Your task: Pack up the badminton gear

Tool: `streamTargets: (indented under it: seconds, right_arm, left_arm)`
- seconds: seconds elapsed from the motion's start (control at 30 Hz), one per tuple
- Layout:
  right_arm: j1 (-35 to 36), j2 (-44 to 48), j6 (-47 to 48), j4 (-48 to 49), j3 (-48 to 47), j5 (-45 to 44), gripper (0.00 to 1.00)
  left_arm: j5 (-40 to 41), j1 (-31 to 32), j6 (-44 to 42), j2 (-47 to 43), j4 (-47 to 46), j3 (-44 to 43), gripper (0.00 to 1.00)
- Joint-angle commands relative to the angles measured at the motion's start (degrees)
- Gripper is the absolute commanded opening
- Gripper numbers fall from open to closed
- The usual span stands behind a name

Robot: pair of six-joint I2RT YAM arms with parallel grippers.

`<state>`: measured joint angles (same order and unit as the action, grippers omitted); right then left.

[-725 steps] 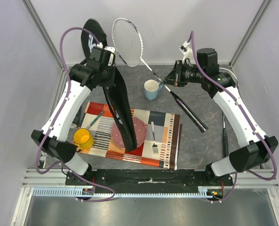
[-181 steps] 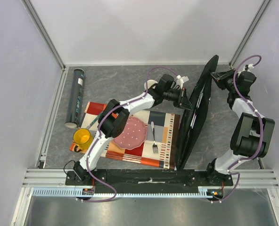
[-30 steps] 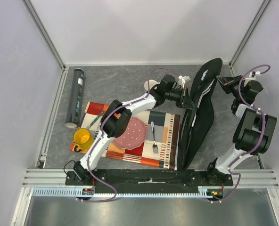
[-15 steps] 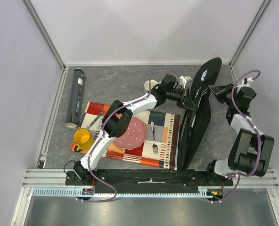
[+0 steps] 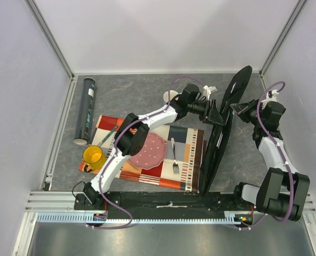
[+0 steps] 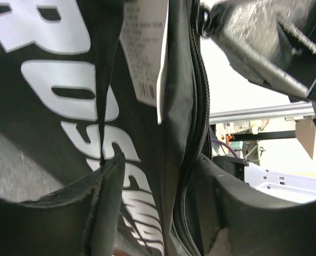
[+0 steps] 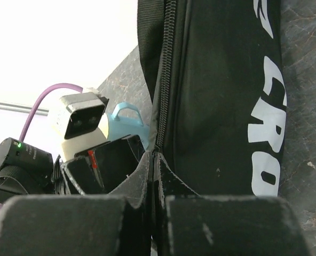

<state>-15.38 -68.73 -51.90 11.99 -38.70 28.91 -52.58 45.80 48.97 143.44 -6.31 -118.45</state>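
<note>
The long black racket bag (image 5: 215,152) stands on its edge at the right of the table, running from the back corner to the near edge. Its white lettering shows in the left wrist view (image 6: 62,101) and the right wrist view (image 7: 265,106). My left gripper (image 5: 218,113) is open, and its fingers (image 6: 107,197) stand either side of the bag's zipped edge. My right gripper (image 5: 236,109) is on the bag's other side, shut on the zipper's end (image 7: 154,156). A dark tube (image 5: 86,109) lies at the far left.
A patterned placemat (image 5: 187,160) holds a pink plate (image 5: 150,149), a fork (image 5: 174,157) and a yellow mug (image 5: 94,156). A light blue cup (image 5: 170,96) stands behind my left arm. Frame posts and walls close in the back and sides.
My left gripper has opened and let go of the bag's edge. My right gripper moved in and down toward the bag, which has turned from showing its face to standing on edge.
</note>
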Motion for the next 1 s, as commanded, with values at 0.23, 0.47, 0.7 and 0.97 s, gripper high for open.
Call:
streamTargets:
  seconds: [0.23, 0.47, 0.7, 0.97]
  right_arm:
    - [0.17, -2.99, 4.70, -0.39, -4.10, 4.05, 0.00]
    - [0.26, -3.61, 6.02, -1.88, -6.21, 5.19, 0.00]
    - [0.26, -2.90, 6.02, -2.23, -5.95, 6.51, 0.00]
    - [0.26, -2.55, 6.20, -1.36, -4.81, 7.13, 0.00]
  left_arm:
    - [0.28, -2.20, -12.58, -18.45, 4.90, 10.69, 0.60]
    - [4.04, -2.82, -14.61, -19.69, 5.43, 7.73, 0.61]
    - [24.36, -2.47, -13.29, -7.31, 4.47, -8.88, 0.64]
    - [29.63, -1.24, -9.86, 3.78, -4.06, -18.21, 0.75]
